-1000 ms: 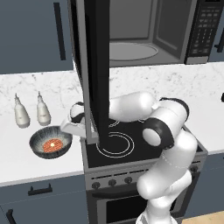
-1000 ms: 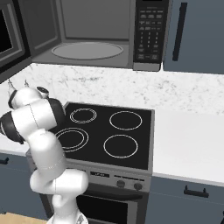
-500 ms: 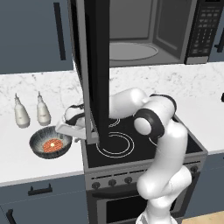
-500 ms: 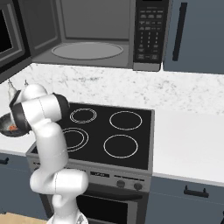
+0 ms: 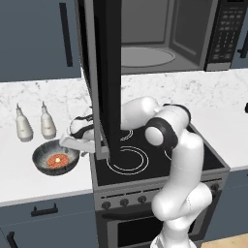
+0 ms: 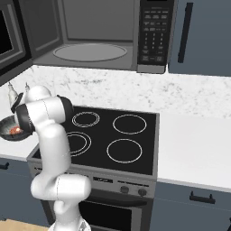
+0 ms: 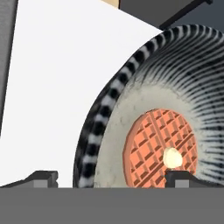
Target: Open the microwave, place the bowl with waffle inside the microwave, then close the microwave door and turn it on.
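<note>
Left base view: over the last second the arm has swung further left, and the pincer now sits just at the near-right rim of the bowl, where before it hung a little short of it. I read this as the approach to the pick-up nearly done; bowl not yet lifted. It rests on the counter left of the stove, one waffle inside. Count: one bowl, one waffle, two white bottles behind it, one microwave with its microwave door swung wide open, four stove rings.

Right base view: the arm's elbow has shifted right; bowl peeks out at far left, on the counter. Microwave cavity open, one glass turntable, one keypad strip.

Hand view: pincer spread, one tip outside the bowl wall, the other over the waffle, so the rim lies between them. Nothing pinched yet.
</note>
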You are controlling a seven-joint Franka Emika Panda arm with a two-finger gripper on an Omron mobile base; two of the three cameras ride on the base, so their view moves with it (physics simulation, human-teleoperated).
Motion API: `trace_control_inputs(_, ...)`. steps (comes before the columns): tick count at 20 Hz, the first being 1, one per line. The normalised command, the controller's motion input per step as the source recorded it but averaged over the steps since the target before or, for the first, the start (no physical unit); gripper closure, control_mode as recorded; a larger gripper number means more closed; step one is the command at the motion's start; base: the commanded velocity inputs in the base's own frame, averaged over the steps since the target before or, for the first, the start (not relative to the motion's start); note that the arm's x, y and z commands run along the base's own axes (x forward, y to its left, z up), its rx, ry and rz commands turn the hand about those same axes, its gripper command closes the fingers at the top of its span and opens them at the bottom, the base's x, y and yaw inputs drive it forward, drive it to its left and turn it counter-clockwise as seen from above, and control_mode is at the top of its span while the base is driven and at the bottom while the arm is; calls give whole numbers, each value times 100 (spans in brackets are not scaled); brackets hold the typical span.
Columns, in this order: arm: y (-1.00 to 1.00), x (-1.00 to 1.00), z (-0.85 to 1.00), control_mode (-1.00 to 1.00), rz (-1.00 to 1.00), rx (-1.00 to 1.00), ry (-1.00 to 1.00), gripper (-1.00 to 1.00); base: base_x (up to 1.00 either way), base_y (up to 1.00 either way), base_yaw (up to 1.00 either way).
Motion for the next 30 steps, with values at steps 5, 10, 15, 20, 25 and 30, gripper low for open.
trace_control_inputs(5, 13, 0, -18, -100, 0, -4, 1, 100, 0, 0, 0)
trace_control_inputs(10, 0, 0, -17, -100, 0, 0, 0, 100, 0, 0, 0)
trace_control_inputs(15, -34, -6, -4, -100, 0, 11, -2, 100, 0, 0, 0)
trace_control_inputs(20, -73, -22, 3, -100, 0, 21, -4, 100, 0, 0, 0)
trace_control_inputs(25, -64, -41, 37, -100, 0, 1, -1, 100, 0, 0, 0)
trace_control_inputs(30, -59, -45, 93, -100, 0, -21, 0, 100, 0, 0, 0)
